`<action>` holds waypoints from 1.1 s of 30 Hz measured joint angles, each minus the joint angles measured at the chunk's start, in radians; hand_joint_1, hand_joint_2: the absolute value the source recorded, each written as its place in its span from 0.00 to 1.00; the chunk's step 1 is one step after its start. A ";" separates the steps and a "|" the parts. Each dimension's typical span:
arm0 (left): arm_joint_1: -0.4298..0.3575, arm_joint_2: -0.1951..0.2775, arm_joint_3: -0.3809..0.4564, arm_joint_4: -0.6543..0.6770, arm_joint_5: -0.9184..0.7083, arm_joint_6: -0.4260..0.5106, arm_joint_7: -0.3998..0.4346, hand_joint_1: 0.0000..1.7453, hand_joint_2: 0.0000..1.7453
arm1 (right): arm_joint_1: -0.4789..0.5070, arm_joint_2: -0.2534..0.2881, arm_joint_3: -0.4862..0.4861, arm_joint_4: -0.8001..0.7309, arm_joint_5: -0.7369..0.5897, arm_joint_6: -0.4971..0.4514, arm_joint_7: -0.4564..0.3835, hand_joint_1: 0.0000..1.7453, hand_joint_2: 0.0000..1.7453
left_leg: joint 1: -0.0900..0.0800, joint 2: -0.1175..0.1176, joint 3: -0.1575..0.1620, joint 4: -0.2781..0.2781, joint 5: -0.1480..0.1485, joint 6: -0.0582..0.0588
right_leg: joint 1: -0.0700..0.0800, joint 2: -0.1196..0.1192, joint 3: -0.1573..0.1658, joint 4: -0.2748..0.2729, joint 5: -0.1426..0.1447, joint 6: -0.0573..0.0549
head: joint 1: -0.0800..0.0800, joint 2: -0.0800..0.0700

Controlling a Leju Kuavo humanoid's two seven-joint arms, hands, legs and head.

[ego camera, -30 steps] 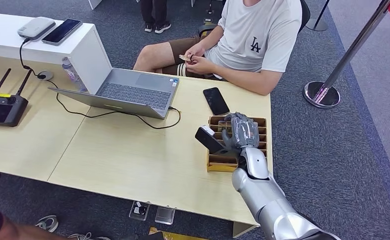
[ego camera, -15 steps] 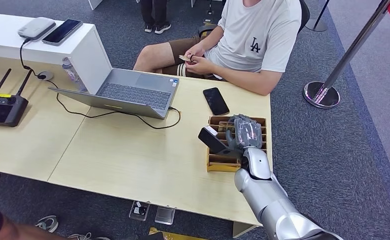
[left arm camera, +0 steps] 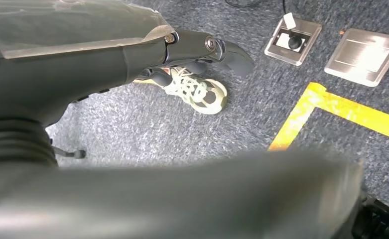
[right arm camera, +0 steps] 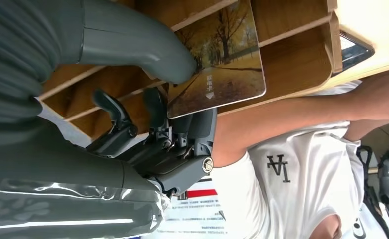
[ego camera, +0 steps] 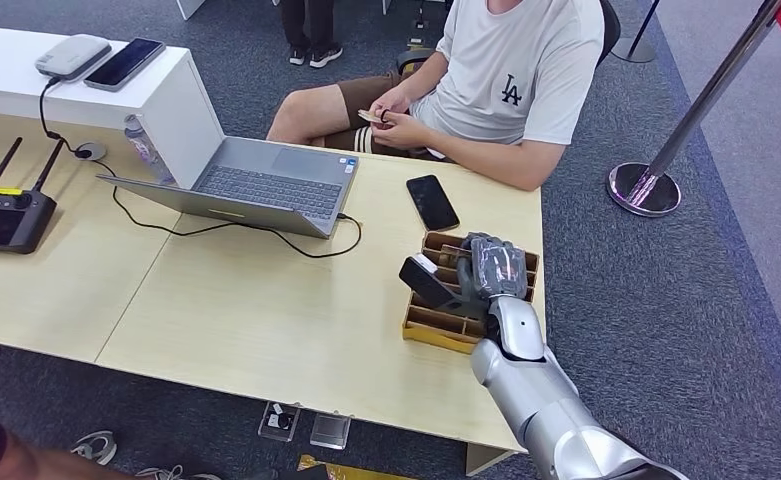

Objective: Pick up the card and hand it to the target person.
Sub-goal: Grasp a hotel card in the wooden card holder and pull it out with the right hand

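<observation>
Over slotted wooden tray (ego camera: 436, 325), right hand (right arm camera: 147, 89) pinches card (right arm camera: 219, 64); left hand (left arm camera: 132, 55) blurred, grip unclear.

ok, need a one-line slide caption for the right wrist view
Right robot hand pinches a tree-scene card over the wooden slotted tray, seated person beyond.

High head view; close wrist views

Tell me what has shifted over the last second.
The right hand has drifted slightly toward the robot, and the wooden card rack has skewed with it, near corner swinging left. Thumb and fingers pinch the card. The seated person, phone and laptop are unmoved.
</observation>
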 joint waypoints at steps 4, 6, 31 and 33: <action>0.000 -0.001 -0.001 0.000 -0.002 0.014 -0.011 0.00 1.00 | 0.002 -0.001 0.000 0.001 -0.001 -0.012 -0.006 1.00 1.00 | 0.000 0.000 0.000 0.000 0.000 0.000 | 0.000 0.000 0.000 0.000 0.000 0.000 | 0.000 0.000; 0.001 -0.002 -0.001 0.000 -0.002 0.020 -0.018 0.00 1.00 | 0.005 -0.002 0.000 0.001 -0.003 -0.021 -0.008 1.00 1.00 | 0.000 0.000 0.000 0.000 0.000 0.000 | 0.000 0.000 0.000 0.000 0.000 0.000 | 0.000 0.000; 0.000 -0.003 0.001 0.000 0.013 0.043 -0.037 0.00 1.00 | -0.004 0.048 -0.128 -0.150 -0.391 -0.031 -0.431 1.00 1.00 | 0.000 0.000 -0.002 0.000 0.001 0.000 | 0.000 0.000 -0.002 0.002 0.000 0.000 | 0.000 0.000; 0.000 -0.003 0.000 0.000 0.010 0.041 -0.037 0.00 1.00 | -0.004 0.056 -0.127 -0.203 -0.433 -0.003 -0.447 1.00 1.00 | 0.000 0.000 -0.002 0.000 0.001 0.000 | 0.000 0.000 -0.002 0.002 0.000 0.000 | 0.000 0.000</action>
